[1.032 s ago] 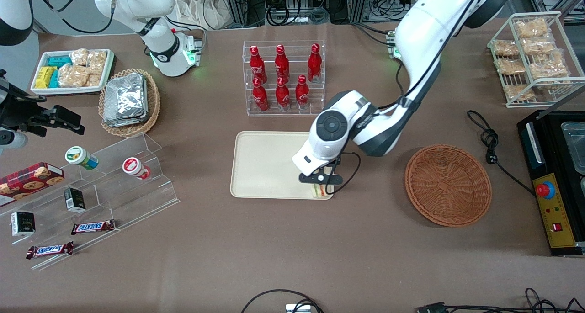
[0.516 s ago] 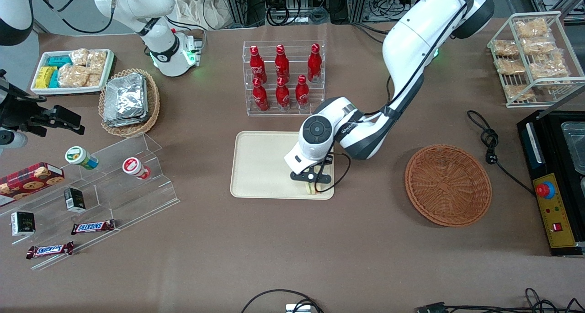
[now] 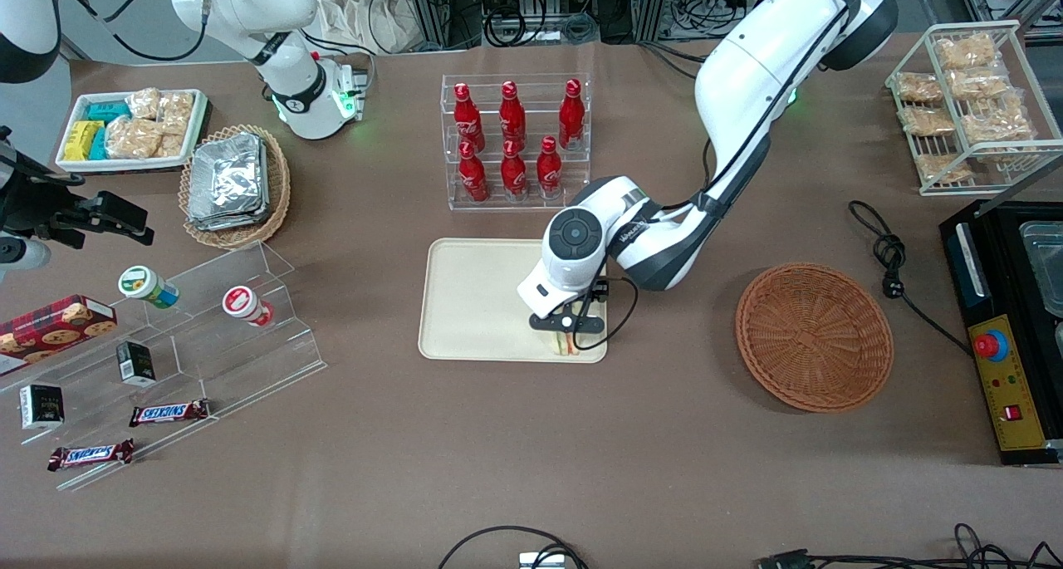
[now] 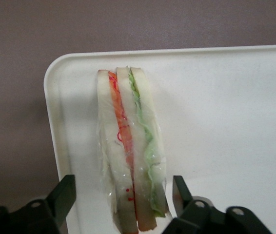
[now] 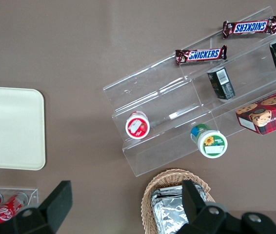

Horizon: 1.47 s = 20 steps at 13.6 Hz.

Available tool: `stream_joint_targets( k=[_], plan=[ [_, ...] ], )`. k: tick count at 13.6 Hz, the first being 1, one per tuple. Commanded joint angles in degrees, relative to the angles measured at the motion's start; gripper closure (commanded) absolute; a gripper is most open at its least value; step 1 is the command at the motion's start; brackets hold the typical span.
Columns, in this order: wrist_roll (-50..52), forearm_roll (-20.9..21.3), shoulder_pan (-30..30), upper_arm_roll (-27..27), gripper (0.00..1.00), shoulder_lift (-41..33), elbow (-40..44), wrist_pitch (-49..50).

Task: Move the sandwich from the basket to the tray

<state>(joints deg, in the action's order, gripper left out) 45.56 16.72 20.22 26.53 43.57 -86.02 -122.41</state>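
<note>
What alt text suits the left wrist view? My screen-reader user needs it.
A clear-wrapped triangular white-bread sandwich stands on edge in a corner of the cream rectangular tray, between the left gripper's open black fingers, which don't touch it.

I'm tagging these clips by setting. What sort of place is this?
Probably a robotics lab staged as a snack counter: a rack of red cola bottles, Snickers bars on acrylic steps, loose cables. The gripper, fingers open, hangs over the sandwich on the tray; the basket sits nearby.

Brown table with tray, basket
</note>
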Motion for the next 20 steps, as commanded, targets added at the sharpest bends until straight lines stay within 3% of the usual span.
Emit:
stream_joint_targets(
  k=[1, 5, 9, 10, 14, 16, 20],
  plan=[
    [1.8, 1.0, 0.4, -0.3, 0.00, -1.9, 0.4, 0.2],
    [1.5, -0.4, -1.0, -0.4, 0.00, -10.5, 0.4, 4.7],
    [0.6, -1.3, -9.4, -0.1, 0.00, -20.5, -1.0, 11.5],
    [-1.2, -1.5, -11.6, -0.1, 0.00, -23.1, -2.6, 11.6],
    [-16.5, -9.0, -25.1, -0.1, 0.00, -35.4, -9.7, 15.6],
    [-25.4, -12.1, -28.1, -1.0, 0.00, -39.9, -10.6, 19.8],
    [-37.5, -16.9, -23.2, -16.7, 0.00, -45.4, -10.5, 27.7]
  ],
)
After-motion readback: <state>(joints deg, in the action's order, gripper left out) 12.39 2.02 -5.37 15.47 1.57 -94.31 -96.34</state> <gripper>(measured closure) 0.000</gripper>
